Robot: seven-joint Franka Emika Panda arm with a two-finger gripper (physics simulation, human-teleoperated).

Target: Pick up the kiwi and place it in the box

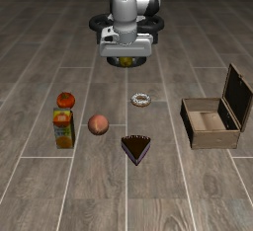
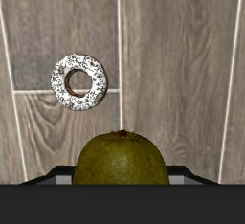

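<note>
Wood-plank floor (image 1: 40,195) is noted in the exterior view. Kiwi (image 1: 126,61) is clamped in the jaws under the arm (image 1: 128,8), apparently clear of the floor, so pick-up is judged done. Box (image 1: 212,139) stands open, well apart toward the exterior view's right; transfer and release are left. Hand is pointed straight down, arm folded near the base.

Wrist view: kiwi (image 2: 122,159) is gripped from both sides by the jaws. Doughnut (image 2: 78,81) is seen on the floor beyond it.

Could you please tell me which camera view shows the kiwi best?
The wrist view: the kiwi appears large and close. The exterior view shows a sliver of it beneath the claw.
</note>
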